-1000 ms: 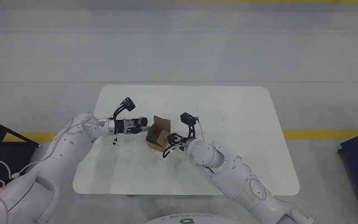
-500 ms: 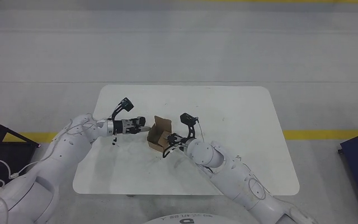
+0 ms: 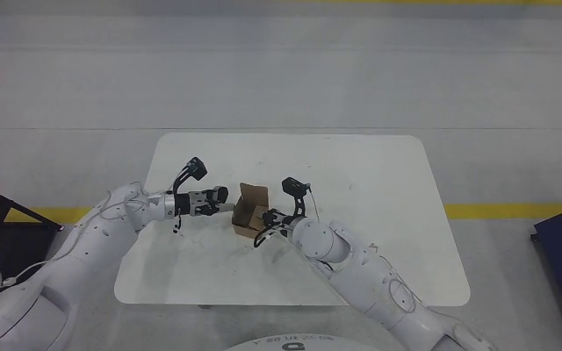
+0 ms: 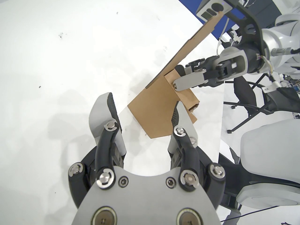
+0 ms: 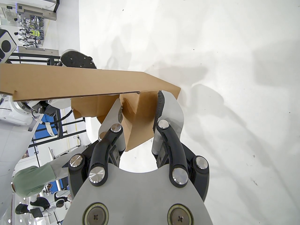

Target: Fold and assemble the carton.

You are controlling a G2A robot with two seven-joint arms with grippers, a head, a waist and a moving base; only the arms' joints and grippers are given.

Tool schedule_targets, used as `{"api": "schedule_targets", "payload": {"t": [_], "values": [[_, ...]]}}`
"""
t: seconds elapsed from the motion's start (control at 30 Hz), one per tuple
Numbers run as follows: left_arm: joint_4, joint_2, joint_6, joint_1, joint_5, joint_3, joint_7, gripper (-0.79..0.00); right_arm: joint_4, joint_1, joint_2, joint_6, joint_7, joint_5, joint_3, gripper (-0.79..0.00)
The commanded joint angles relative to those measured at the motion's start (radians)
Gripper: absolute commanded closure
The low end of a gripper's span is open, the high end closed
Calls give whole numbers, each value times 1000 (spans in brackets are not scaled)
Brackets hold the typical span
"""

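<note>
Right gripper (image 5: 140, 108) grips a flap of the carton (image 5: 70, 83); left gripper (image 4: 144, 112) spread wide, carton just ahead of its fingertips.

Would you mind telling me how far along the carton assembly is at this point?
Partly done. The carton already stands on the table with some walls folded up. In hand: the right gripper grips one wall, while the open left gripper sits at the opposite side. Left: the tall flap stands unfolded, so the box is not closed.
</note>
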Motion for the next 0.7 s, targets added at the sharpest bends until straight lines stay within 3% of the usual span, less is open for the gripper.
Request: {"api": "schedule_targets", "payload": {"t": [0.0,0.2,0.5,0.67], "values": [[-5,2,0,-9,2,17,1,-502,1,1,-1,1,0,0,0,-259],[6,-6,0,-45,-8,70,-18,-508,9,9,-5,6,6,-2,-3,-209],[59,-42,0,-88,-49,127,-49,-502,12,11,-9,10,8,-6,-4,-194],[26,-35,0,-84,-54,146,-2,-505,7,7,-9,7,8,-6,3,-191]]}}
